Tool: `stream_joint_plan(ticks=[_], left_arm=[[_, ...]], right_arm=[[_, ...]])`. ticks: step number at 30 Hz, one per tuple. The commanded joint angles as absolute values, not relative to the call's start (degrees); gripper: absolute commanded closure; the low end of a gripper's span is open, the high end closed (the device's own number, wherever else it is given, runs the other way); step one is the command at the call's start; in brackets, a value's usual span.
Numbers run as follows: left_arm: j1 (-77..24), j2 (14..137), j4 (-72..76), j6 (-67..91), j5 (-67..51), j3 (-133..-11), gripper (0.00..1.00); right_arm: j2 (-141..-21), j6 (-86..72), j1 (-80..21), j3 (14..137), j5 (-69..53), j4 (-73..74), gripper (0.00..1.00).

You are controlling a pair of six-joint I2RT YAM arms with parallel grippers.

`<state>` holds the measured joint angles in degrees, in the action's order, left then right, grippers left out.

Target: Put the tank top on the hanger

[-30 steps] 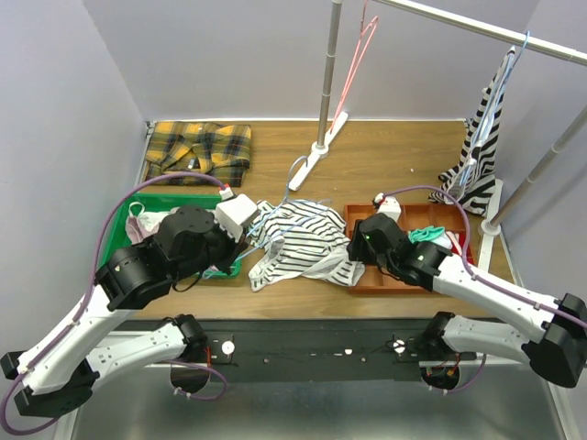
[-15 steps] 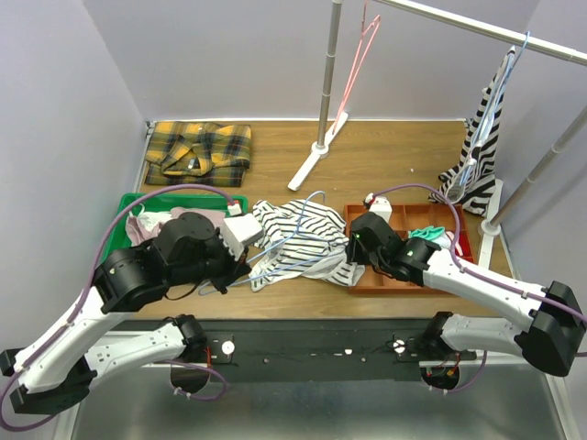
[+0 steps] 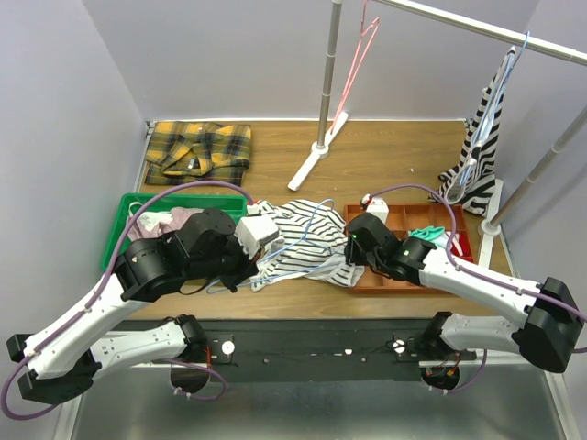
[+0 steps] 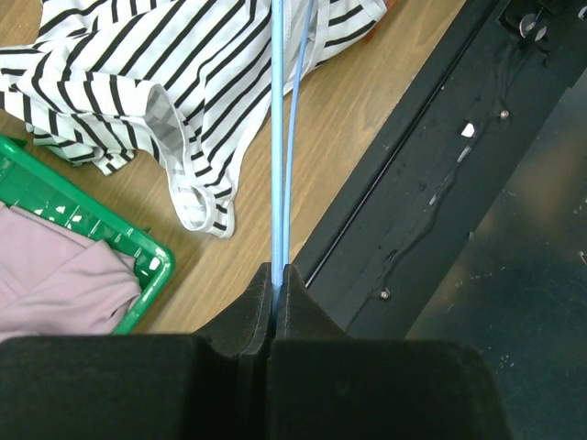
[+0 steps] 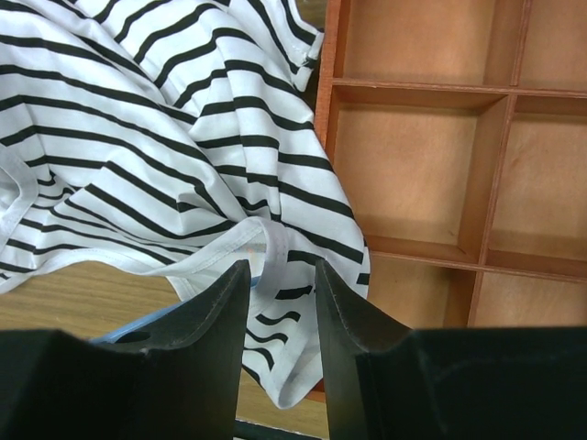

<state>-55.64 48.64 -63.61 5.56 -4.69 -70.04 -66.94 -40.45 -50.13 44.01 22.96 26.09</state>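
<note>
The tank top (image 3: pixel 298 246) lies crumpled on the wooden table between my two arms. My left gripper (image 3: pixel 261 240) is shut on the light-blue wire hanger (image 3: pixel 315 206), which reaches out across the tank top. In the left wrist view the gripper (image 4: pixel 277 275) pinches the hanger's two wires (image 4: pixel 278 137), with the tank top (image 4: pixel 138 64) under them. My right gripper (image 3: pixel 353 247) is at the tank top's right edge. In the right wrist view it (image 5: pixel 280 289) is open, with a white hem of the tank top (image 5: pixel 183 119) between the jaws.
A green basket (image 3: pixel 124 209) holding pink cloth sits at the left. An orange compartment tray (image 3: pixel 431 220) is at the right, under my right arm. A yellow plaid shirt (image 3: pixel 197 151) lies at the back left. A rack pole (image 3: pixel 328 82), a pink hanger (image 3: pixel 358 55) and a bold-striped garment (image 3: pixel 481 156) stand behind.
My left arm has moved toward the front and brought the hanger lower across the tank top. My right gripper has shifted slightly left onto the tank top's right edge.
</note>
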Motion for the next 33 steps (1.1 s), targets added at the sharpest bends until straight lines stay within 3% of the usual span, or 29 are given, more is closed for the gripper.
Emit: stream_joint_plan(ticks=[1,6,7,12,17,33], left_arm=[[-56.1,47.0,-64.5,5.5,-4.5,-71.5,1.0],[-56.1,46.7,-64.3,5.5,-5.6,-71.5,1.0],[-56.1,46.5,-64.3,5.6,-5.6,-71.4,1.0],[-56.1,46.7,-63.7,5.7,-6.2,-70.9,1.0],[-56.1,46.7,-62.8,5.7,-6.2,-69.9,1.0],[-56.1,43.7,-55.1,7.7,-2.6,-67.1,1.0]], right_arm=[[-67.4,-40.6,-50.9,43.7,22.3,25.4,0.58],[-67.4,-41.2,-51.0,42.9,22.2,24.9,0.64],[-67.6,-41.6,-51.0,42.8,22.1,24.7,0.71],[-68.4,-41.7,-51.0,43.7,22.1,23.9,0.8],[-67.9,-41.0,-50.9,46.0,22.8,25.2,0.99],[-66.3,-37.7,-50.9,58.3,22.8,30.3,0.99]])
